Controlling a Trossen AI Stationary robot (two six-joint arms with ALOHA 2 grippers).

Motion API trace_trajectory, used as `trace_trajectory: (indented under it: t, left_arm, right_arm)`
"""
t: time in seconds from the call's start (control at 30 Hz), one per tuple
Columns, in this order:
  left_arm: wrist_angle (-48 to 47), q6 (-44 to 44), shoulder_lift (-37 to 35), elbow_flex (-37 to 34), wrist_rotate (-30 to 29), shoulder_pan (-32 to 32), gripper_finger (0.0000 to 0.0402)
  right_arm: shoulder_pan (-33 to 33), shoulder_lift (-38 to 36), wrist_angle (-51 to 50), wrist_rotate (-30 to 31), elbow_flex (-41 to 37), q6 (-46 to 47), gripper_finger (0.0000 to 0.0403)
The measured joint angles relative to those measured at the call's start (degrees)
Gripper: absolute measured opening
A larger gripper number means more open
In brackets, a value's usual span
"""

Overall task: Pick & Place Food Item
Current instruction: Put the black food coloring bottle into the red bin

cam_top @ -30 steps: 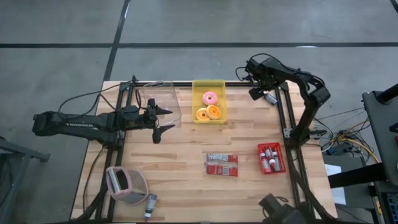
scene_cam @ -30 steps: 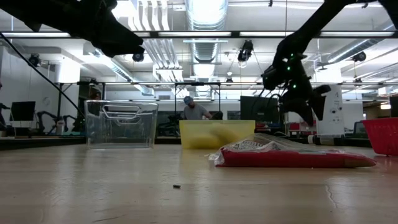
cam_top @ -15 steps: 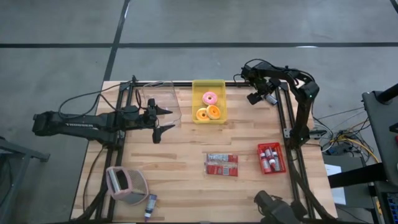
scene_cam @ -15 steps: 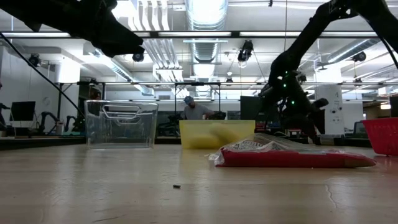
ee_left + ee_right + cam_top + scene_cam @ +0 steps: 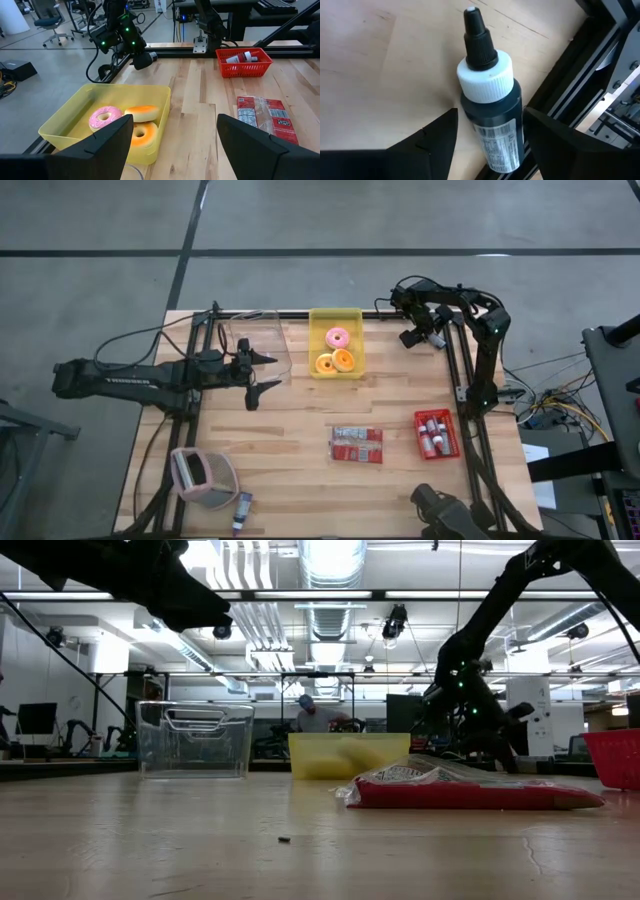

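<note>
A yellow bin (image 5: 336, 340) at the far middle of the table holds a pink donut (image 5: 104, 118) and two orange ones (image 5: 141, 114). My right gripper (image 5: 413, 332) is open and low over the table's far right corner. Its fingers stand on either side of a small dark bottle (image 5: 492, 117) with a white cap. The bottle lies on its side on the wood beside the black frame rail. My left gripper (image 5: 266, 372) is open and empty. It hovers left of the bin, next to a clear tub (image 5: 258, 340).
A red snack packet (image 5: 357, 445) lies in the middle of the table. A red basket (image 5: 437, 433) of small bottles stands at the right. A pinkish holder (image 5: 205, 476) and a tube (image 5: 243, 510) lie at the near left. Black frame posts (image 5: 470, 395) stand by the right side.
My right gripper has gone down toward the table at the far right corner, onto the place of the small bottle, while its arm has folded in closer.
</note>
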Motion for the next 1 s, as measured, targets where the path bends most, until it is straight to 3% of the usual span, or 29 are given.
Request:
trace_trajectory:
  t: [0.4, 1.0]
  left_arm:
    - [0.00, 0.00, -0.01, -0.01, 0.00, 0.00, 0.0292]
    - [0.00, 0.00, -0.01, -0.01, 0.00, 0.00, 0.0291]
  right_arm:
    - [0.00, 0.00, 0.07, 0.01, -0.02, 0.04, 0.0143]
    - [0.00, -0.07, 0.25, 0.03, -0.02, 2.86, 0.0139]
